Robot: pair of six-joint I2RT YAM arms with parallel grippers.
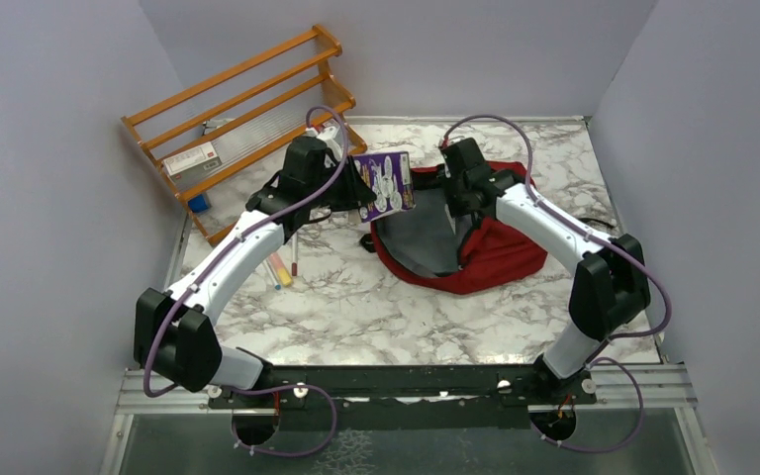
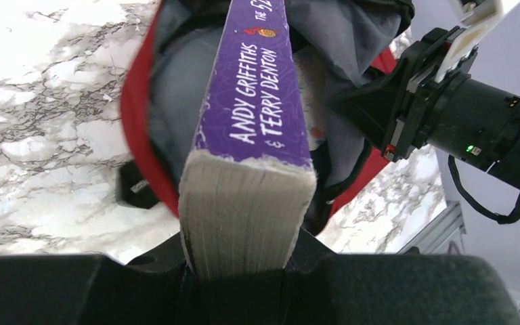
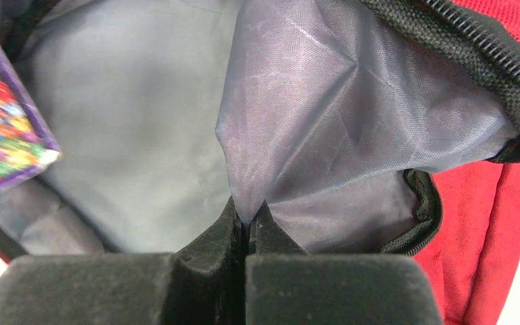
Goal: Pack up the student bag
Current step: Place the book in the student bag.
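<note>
my left gripper (image 2: 240, 269) is clamped on the purple book (image 2: 254, 101), spine reaching ahead of the jaws; my right gripper (image 3: 247, 233) has jaws together, pinching the grey lining (image 3: 352, 115) of the bag (image 3: 494, 223).

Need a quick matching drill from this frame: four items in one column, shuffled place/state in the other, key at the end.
Column 1
1. purple book
2. student bag
3. wooden rack
4. right gripper

Column 2
A. shut on a fold of the grey lining
B. at the far left corner
C. clamped in the left gripper
D. lying open on the marble table

Pairs: 1-C, 2-D, 3-B, 4-A
</note>
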